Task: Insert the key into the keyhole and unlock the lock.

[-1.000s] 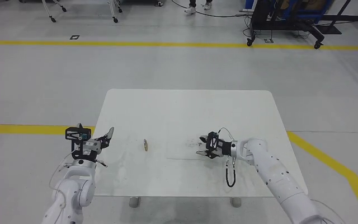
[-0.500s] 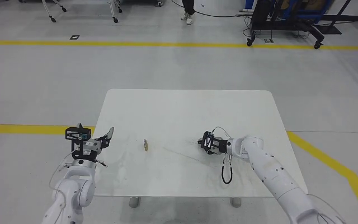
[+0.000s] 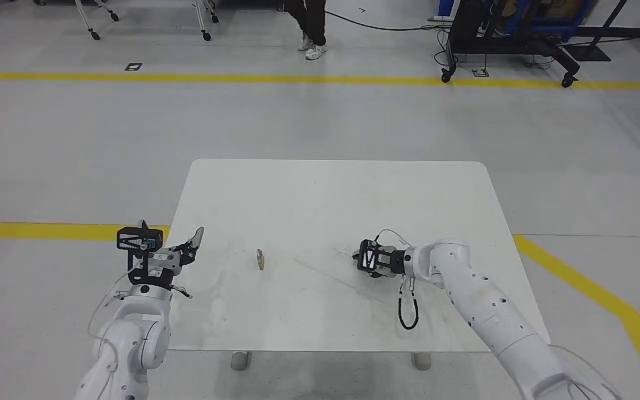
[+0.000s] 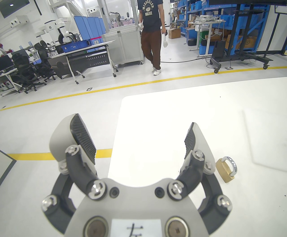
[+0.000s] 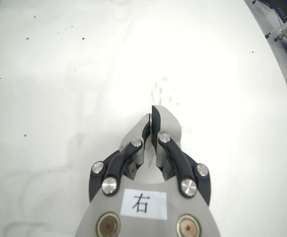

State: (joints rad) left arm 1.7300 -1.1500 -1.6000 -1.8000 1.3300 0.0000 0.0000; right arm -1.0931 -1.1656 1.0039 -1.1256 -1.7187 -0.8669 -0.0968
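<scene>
White table (image 3: 330, 195), yellow floor tape (image 3: 300, 77), blue storage racks (image 4: 190, 9), office chairs (image 4: 21, 65)

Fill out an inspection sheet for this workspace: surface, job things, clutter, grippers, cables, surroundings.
Surface: white table, scuffed near the right gripper.
Job's things: lock lies on the table between the arms; key, seemingly the thin metal sliver between the right pads.
Clutter: dark specks.
Grippers: left gripper open, by the table's left edge; right gripper shut on the key, low over the table.
Cables: black loop on the right arm.
Surroundings: yellow floor lines; office chairs.
</scene>
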